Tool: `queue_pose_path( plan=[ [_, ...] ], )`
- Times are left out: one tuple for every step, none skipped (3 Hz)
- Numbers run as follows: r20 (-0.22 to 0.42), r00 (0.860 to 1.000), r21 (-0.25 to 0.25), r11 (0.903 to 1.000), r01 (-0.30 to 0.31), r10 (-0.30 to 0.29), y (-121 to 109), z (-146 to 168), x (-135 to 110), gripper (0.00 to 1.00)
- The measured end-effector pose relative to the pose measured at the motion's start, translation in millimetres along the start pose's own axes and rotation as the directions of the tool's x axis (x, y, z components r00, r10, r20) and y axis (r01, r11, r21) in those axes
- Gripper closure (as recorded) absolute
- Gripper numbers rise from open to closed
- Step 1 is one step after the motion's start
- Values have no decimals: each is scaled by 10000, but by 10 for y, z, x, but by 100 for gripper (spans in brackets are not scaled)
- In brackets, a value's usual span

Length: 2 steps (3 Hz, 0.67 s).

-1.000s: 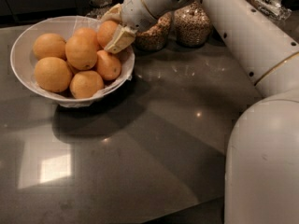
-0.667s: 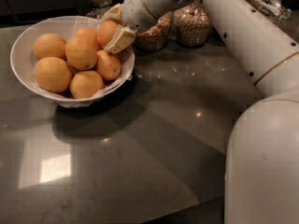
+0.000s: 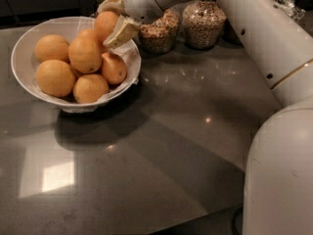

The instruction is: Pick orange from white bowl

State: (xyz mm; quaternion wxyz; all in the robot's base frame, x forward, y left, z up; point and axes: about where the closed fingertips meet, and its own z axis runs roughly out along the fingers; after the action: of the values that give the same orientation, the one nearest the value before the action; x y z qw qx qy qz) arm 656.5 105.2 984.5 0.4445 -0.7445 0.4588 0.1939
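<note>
Fingers [image 3: 122,31]: two, cream-coloured, clamped on the orange [image 3: 106,21]. One lies across its lower right and the other over its upper left. We enter the gripper [image 3: 104,27] at the back right rim of the white bowl [image 3: 22,50], just left of the jars [image 3: 159,31].

Orange: one in the grip, deep in colour, highest of the heap on the bowl's far right side. We cannot tell whether it touches the fruit below. It reads as round, so we record no long axis. Its stem end is hidden, so we record no heading.

Other oranges [image 3: 84,54]: six that we can count, heaped in the bowl. One, behind the middle fruit, shows only its top. The one at the right edge is smaller and a little oval.

White bowl: one, wide and shallow, at the left rear of the counter [image 3: 186,131]. A crinkled white lining [image 3: 128,58] shows at its right and near edges.

Arm [image 3: 254,28]: one, white. Its bulky base fills the near right corner, and it runs up and across the top to the gripper.

Jars: two, glass, filled with grain, side by side just right of the bowl.

Counter: dark grey and glossy. It carries the bowl's shadow and a pale patch of light [image 3: 56,175] at the near left.

Room: dark beyond the counter, with dark cabinet fronts [image 3: 44,1] at the upper left.
</note>
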Motion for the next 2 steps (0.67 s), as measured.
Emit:
queue_pose_path(
  plan=[
    [956,9938,248,9982,540,-561,-20,-125,-337,100],
    [1780,9824,69,9984,567,-571,120,-225,-557,100]
  ],
)
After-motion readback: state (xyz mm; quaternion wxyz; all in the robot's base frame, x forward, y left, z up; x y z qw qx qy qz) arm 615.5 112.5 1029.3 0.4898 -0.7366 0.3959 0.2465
